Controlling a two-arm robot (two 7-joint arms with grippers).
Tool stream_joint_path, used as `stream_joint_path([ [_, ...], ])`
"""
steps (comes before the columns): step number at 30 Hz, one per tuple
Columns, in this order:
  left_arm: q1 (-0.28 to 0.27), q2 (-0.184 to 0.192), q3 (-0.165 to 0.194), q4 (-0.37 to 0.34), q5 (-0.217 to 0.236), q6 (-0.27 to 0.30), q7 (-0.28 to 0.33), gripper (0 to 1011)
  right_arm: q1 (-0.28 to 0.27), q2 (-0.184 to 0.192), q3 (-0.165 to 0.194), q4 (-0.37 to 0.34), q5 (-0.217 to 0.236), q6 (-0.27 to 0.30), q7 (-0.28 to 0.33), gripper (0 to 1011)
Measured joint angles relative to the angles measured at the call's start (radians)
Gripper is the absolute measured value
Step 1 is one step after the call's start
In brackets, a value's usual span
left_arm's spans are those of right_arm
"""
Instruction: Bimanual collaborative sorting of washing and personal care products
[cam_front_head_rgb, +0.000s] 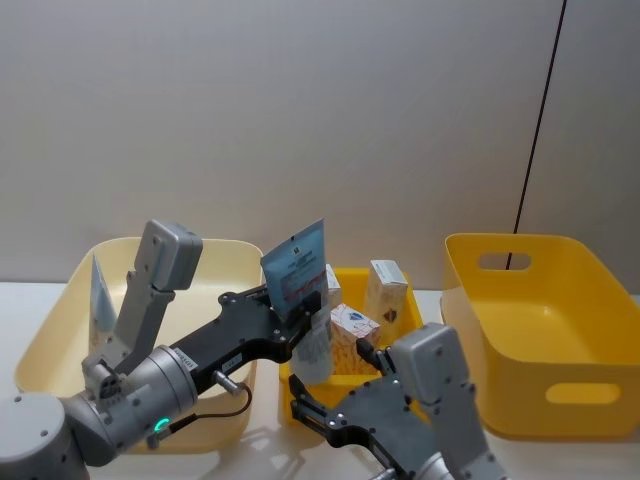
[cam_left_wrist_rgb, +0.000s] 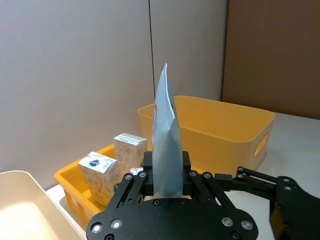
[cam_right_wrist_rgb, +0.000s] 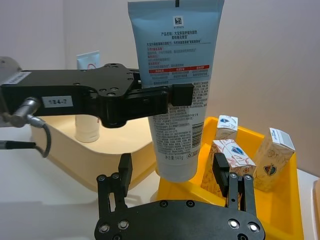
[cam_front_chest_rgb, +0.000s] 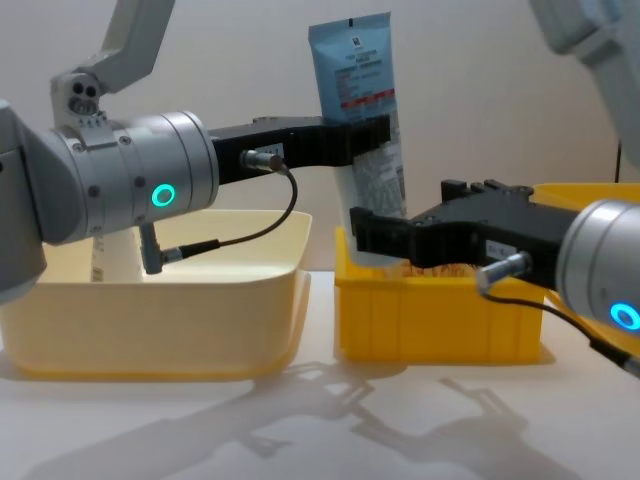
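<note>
Nearest me, my right claw (cam_right_wrist_rgb: 172, 162) stands open, its fingers spread wide close by the white lower end of the tube (cam_right_wrist_rgb: 175, 50). My left claw (cam_left_wrist_rgb: 165, 167) grips that tube upright around its middle, above the left edge of the small yellow bin (cam_front_chest_rgb: 440, 310). Beyond, the cartons (cam_right_wrist_rgb: 232, 160) stand inside that bin.
</note>
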Motion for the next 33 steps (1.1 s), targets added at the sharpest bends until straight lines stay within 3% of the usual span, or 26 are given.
stream_joint_path([
  [10, 0.000, 0.000, 0.000, 0.000, 0.000, 0.000, 0.001, 286, 0.036, -0.063, -0.026, 0.065, -0.074, 0.013, -0.080, 1001],
  [33, 0.000, 0.000, 0.000, 0.000, 0.000, 0.000, 0.001, 286, 0.084, -0.169, -0.037, 0.180, -0.158, 0.003, -0.192, 1001],
])
